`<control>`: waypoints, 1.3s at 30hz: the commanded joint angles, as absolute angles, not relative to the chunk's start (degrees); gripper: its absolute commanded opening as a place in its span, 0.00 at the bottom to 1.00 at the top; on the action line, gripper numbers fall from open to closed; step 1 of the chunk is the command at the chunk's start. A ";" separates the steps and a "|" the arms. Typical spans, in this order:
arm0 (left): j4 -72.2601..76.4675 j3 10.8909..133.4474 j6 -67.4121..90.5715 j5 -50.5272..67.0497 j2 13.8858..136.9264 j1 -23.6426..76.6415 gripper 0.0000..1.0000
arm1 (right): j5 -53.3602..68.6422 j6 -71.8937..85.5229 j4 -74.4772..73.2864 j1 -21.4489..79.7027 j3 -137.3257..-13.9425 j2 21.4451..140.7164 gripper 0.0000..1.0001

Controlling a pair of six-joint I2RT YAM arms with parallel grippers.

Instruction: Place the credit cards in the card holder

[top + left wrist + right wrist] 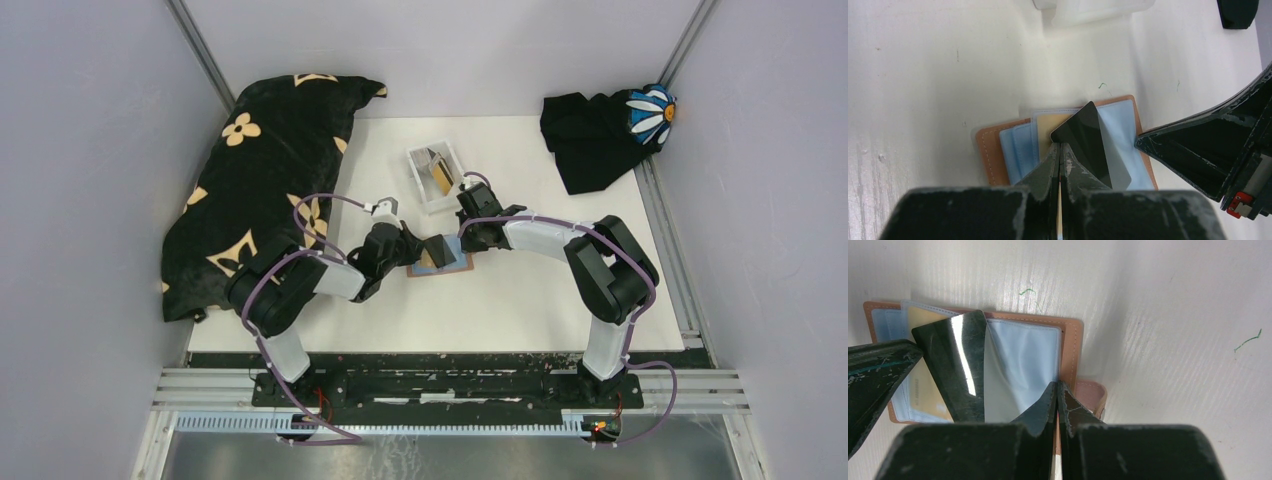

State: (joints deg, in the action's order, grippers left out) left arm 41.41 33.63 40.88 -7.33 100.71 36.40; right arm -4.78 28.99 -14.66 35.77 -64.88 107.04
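The tan card holder (452, 266) lies open on the white table, its blue-clear sleeves facing up (1120, 145). A gold credit card (1048, 126) sits in a sleeve. My left gripper (1060, 148) is shut on the corner of a black credit card (1085, 142). That card is tilted, its far end under a clear sleeve (1018, 367). My right gripper (1057, 386) is shut at the holder's right edge (1070, 347), pinching the sleeve's rim beside the snap strap (1093, 395). Both grippers are at the holder (438, 248).
A white tray (424, 192) with more cards, one of them gold (441, 176), stands just behind the holder. A black flower-print cushion (260, 170) fills the left side. A black cloth with a daisy (600, 135) lies at the back right.
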 commanded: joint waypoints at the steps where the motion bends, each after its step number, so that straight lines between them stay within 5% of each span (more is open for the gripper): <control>1: 39.04 36.40 37.97 -4.56 98.23 36.12 0.03 | -3.34 28.75 -13.36 36.48 -62.04 113.16 0.05; 33: 24.81 40.30 36.30 -4.72 93.80 36.03 0.03 | -3.58 28.59 -13.11 36.48 -62.09 112.72 0.07; 35: 24.41 40.02 36.32 -4.92 93.62 35.88 0.12 | -3.45 28.56 -12.98 36.52 -62.04 112.74 0.07; 37: 23.91 39.99 36.59 -4.72 93.73 35.87 0.32 | -3.36 28.65 -12.80 36.55 -61.92 112.81 0.07; 39: 23.81 40.06 36.80 -4.19 93.96 35.91 0.37 | -3.26 28.74 -12.62 36.52 -61.73 112.85 0.08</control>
State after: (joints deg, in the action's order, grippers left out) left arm 24.12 38.59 38.50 -4.32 95.24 36.07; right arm -4.62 28.62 -14.50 35.77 -64.86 107.04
